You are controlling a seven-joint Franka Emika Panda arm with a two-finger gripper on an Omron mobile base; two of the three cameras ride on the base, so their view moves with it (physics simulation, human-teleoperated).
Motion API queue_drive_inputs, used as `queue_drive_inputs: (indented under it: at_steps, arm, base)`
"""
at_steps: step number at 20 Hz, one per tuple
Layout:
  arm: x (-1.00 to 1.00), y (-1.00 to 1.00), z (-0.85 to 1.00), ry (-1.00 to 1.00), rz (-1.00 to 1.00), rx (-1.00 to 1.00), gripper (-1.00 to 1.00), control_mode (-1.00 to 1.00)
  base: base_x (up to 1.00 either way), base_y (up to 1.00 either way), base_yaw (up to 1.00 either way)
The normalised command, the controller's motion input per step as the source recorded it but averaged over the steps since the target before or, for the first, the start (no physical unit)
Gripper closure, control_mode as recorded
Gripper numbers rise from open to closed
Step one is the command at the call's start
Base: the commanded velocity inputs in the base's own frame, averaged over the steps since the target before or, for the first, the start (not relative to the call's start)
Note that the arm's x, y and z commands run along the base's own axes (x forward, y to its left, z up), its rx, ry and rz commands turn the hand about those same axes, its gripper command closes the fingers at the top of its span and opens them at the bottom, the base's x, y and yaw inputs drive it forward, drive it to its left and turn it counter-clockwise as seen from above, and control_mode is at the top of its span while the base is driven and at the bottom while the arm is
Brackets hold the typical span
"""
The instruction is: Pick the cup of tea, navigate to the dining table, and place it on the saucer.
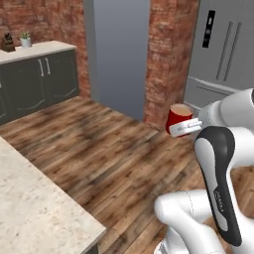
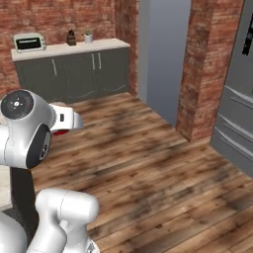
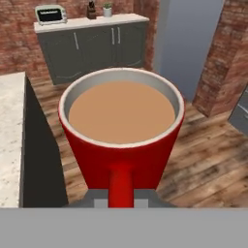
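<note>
- The cup of tea (image 3: 121, 131) is sitting nearest the hand camera, upright, its brown liquid level and its handle pointing down toward the lens.
- The gripper (image 1: 184, 128) is holding that cup by the handle: the jaws are standing pressed together on it, so the cup is riding clear of any surface, above the wooden floor (image 1: 119, 154).
- In the left base view the cup is showing as a red body just beyond the white hand, in front of the brick pillar (image 1: 166, 59) and left of the grey refrigerator (image 1: 223, 54).
- The dining table (image 1: 34, 208), the counter with the beige speckled top, is lying at the near left of that view; in the hand view its edge is running along the left side over a dark base.
- Far across the room, a lighter counter (image 3: 92, 23) over dark cabinets is carrying a toaster oven (image 3: 50, 14) and a small potted plant (image 3: 107, 9).
- Progress, as a judgement: the pick is looking complete, and the drive to the dining table is looking under way or nearly finished. Finding the saucer, lowering the cup onto it and releasing are remaining.
</note>
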Motion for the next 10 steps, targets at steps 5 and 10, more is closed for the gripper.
queue_drive_inputs:
  at_steps: [5,10]
  arm:
    - [0.0,0.0,0.0,0.0,0.0,0.0,1.0,1.0]
    - [0.0,0.0,0.0,0.0,0.0,0.0,1.0,1.0]
  base:
    - [0.88,-0.71,0.27]
    - [0.89,-0.42,0.52]
